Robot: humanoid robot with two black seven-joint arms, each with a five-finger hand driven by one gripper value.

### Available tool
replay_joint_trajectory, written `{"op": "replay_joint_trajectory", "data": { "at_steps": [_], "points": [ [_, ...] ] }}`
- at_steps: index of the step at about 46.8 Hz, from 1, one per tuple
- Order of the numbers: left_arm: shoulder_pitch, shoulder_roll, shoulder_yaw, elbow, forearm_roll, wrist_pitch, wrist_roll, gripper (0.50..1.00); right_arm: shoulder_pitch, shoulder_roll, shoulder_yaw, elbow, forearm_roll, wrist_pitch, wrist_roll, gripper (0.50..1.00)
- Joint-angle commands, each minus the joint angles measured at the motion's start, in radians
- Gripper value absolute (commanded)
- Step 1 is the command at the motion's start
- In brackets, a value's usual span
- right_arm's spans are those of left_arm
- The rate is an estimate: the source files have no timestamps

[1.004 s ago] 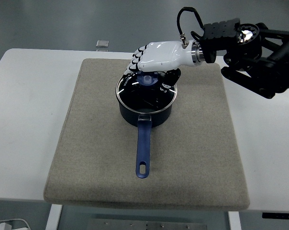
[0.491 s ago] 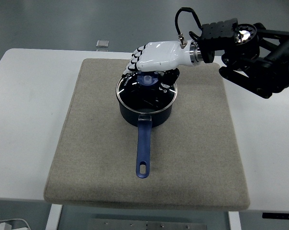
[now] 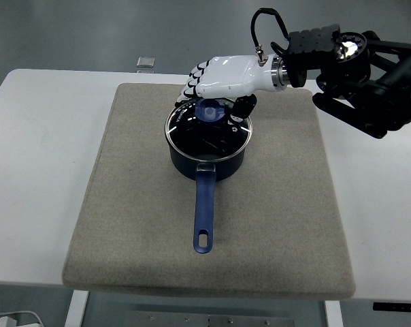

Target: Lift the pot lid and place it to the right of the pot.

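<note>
**A:** Head view, where's the lid at?

**B:** The glass pot lid (image 3: 207, 133) sits on the blue pot (image 3: 207, 158), mid-mat toward the far edge of the grey mat (image 3: 124, 204), handle pointing at the near edge. The right hand (image 3: 222, 78) hovers over the blue knob (image 3: 211, 111), fingers still open, not yet closed around it.

**A:** Left arm?

**B:** Out of frame.

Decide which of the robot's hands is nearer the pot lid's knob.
Right. The right hand is at the blue knob of the lid, fingers still open. The left hand is not in view.
</note>
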Motion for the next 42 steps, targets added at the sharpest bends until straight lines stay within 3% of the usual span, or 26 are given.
{"op": "replay_joint_trajectory", "data": {
  "at_steps": [1,13,26,39,42],
  "points": [
    [0.0,0.0,0.0,0.0,0.0,0.0,0.0,1.0,-0.002,0.006,-0.002,0.0,-0.001,-0.002,0.0,0.909],
    [0.0,0.0,-0.001,0.0,0.0,0.0,0.0,1.0,-0.008,0.009,-0.012,-0.002,-0.001,-0.012,0.0,0.899],
    [0.0,0.0,0.0,0.0,0.0,0.0,0.0,1.0,-0.008,0.017,-0.018,-0.005,0.001,-0.006,0.0,0.793],
    [0.0,0.0,0.0,0.0,0.0,0.0,0.0,1.0,-0.003,0.031,-0.018,-0.009,0.004,0.023,0.0,0.505],
    [0.0,0.0,0.0,0.0,0.0,0.0,0.0,1.0,-0.002,0.04,-0.017,-0.009,0.004,0.031,0.0,0.5]
  ]
}}
